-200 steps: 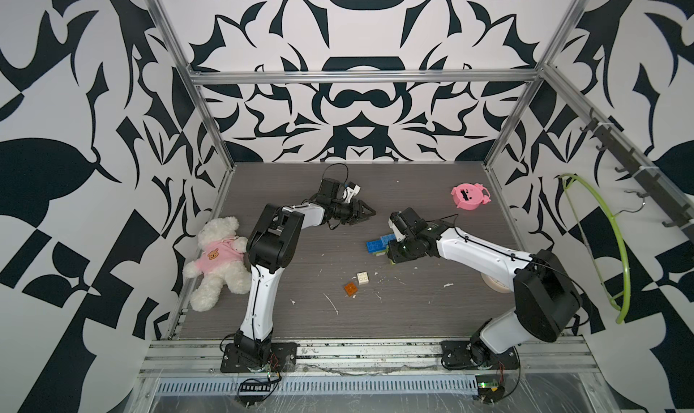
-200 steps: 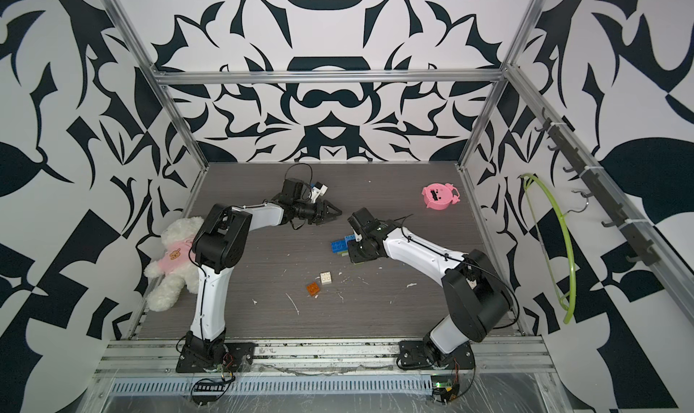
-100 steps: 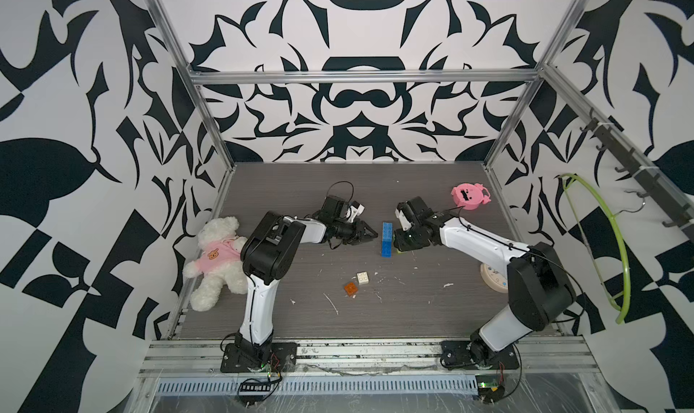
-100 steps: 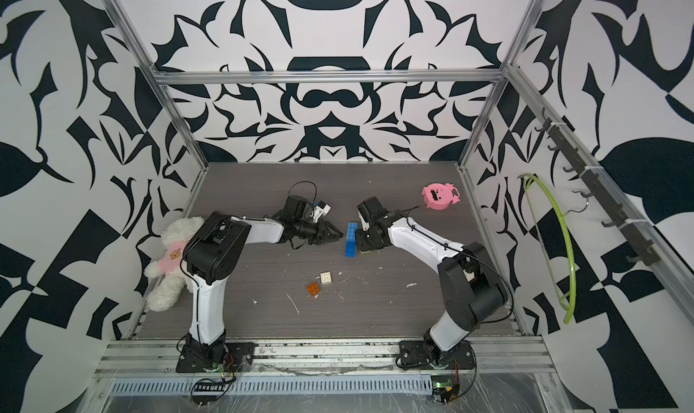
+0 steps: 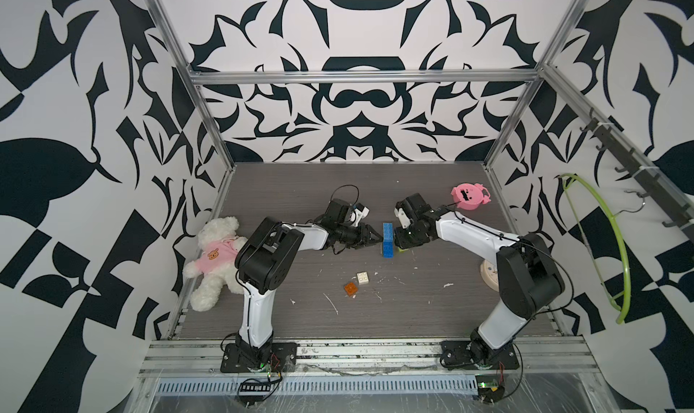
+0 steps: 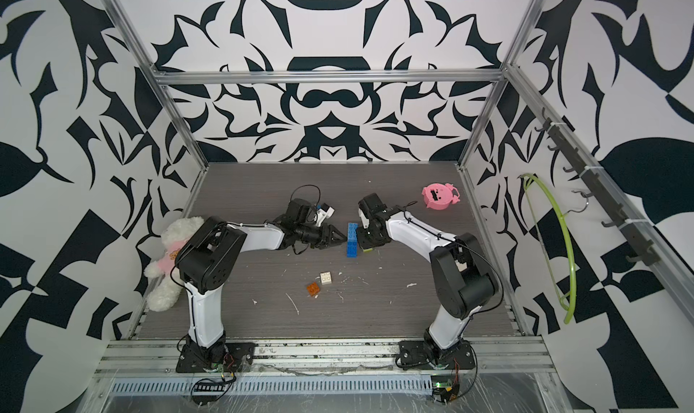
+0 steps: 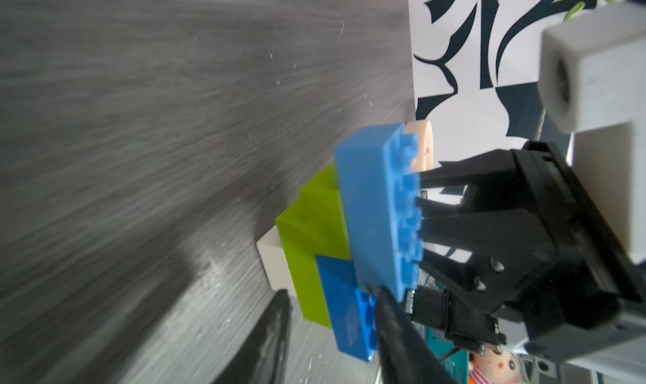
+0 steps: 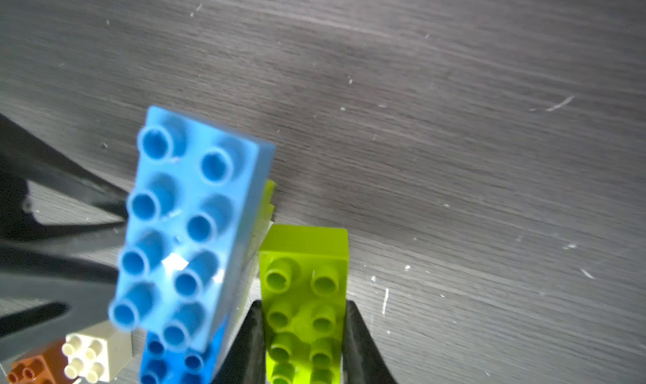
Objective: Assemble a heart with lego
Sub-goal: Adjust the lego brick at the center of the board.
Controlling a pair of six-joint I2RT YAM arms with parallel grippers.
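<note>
Right wrist view shows your right pincer (image 8: 302, 307) pinching a loose lime green brick (image 8: 304, 281) beside the half-built heart (image 5: 387, 240), which stands on edge mid-frame in both top views. Your left pincer (image 7: 330, 293) straddles its blue edge, fingers (image 7: 276, 330) apart; whether they bite, I cannot tell. Hold firm with the right and press squarely, so studs seat without twisting. The grey counter (image 5: 413, 309) is flecked with white scraps (image 5: 332, 304); a white brick (image 5: 362, 277) and an orange brick (image 5: 350, 288) wait lower centre, patterned walls (image 5: 356, 121) all around.
</note>
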